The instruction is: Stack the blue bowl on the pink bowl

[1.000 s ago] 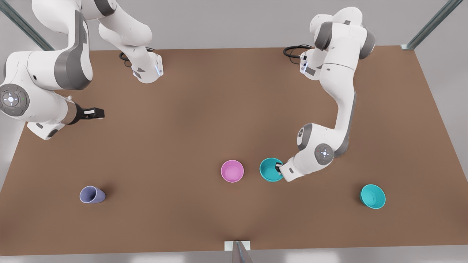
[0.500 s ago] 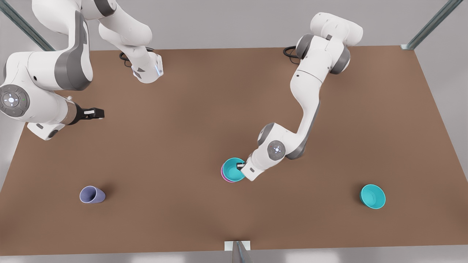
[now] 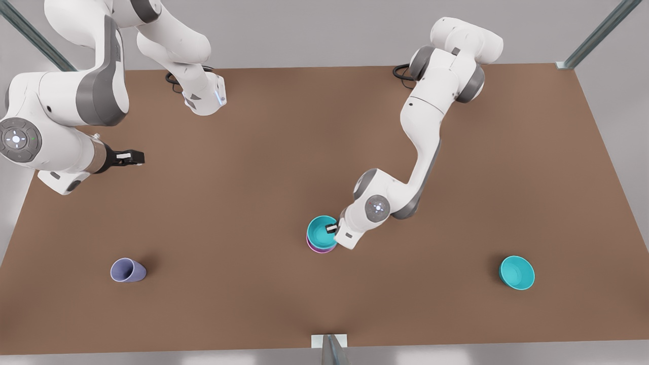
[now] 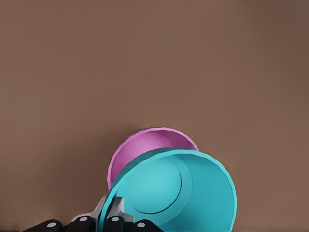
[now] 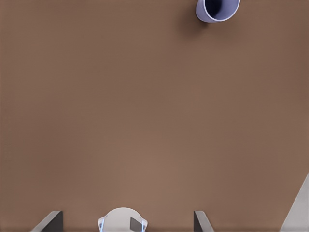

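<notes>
The blue bowl (image 3: 319,231) hangs upright over the pink bowl (image 3: 318,249), covering most of it, so that only a sliver of pink rim peeks out beneath. My left gripper (image 3: 332,228), on the arm at the front view's right, is shut on the blue bowl's rim on the side toward the front view's right. In the left wrist view the blue bowl (image 4: 178,191) overlaps the pink bowl (image 4: 145,147), and the gripper's fingers (image 4: 112,216) pinch its rim. My right gripper (image 3: 136,157) waits open at the front view's far left, above the table.
A second teal bowl (image 3: 516,272) sits alone toward the front view's right. A lavender-blue cup (image 3: 127,270) (image 5: 218,9) stands upright near the front left. The brown table (image 3: 253,167) stretches between them.
My left gripper carried the blue bowl toward the front view's left, from beside the pink bowl to over it, then lowered slightly. The right arm has not moved.
</notes>
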`<state>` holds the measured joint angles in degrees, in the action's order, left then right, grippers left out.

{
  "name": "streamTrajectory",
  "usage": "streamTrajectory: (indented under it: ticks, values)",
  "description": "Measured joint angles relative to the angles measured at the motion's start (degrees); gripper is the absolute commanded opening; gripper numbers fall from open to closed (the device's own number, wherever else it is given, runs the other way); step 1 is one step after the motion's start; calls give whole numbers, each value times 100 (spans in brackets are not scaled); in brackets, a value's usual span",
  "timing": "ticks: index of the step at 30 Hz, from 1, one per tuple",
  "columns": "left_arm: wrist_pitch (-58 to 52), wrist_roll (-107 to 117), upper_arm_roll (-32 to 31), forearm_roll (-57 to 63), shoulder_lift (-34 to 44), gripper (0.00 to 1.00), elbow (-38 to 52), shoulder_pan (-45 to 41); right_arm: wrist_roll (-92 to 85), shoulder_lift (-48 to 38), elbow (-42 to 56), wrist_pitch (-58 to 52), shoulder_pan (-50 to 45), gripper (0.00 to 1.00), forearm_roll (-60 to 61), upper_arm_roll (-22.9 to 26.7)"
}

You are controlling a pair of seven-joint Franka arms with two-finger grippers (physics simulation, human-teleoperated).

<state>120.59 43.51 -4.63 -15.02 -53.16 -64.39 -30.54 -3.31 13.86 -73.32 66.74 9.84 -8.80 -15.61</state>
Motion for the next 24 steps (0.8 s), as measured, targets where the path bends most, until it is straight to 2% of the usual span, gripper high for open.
streamTrajectory:
  ticks: [18,19,20,21,24]
  values:
    - [179,698,0,32,-34,21,-13,-4,-9,-1,2,0,0,100,-5,0]
    - [177,719,0,32,-35,28,-17,-6,-10,-2,3,0,0,100,-7,0]
    - [178,731,-1,27,-39,79,-21,-10,-10,-4,4,0,0,100,-8,0]
    - [182,737,-2,17,-42,100,-23,-15,-10,-6,1,0,0,100,-8,0]
    - [234,698,3,-76,-35,100,-24,-37,-11,-4,4,0,0,100,-12,0]
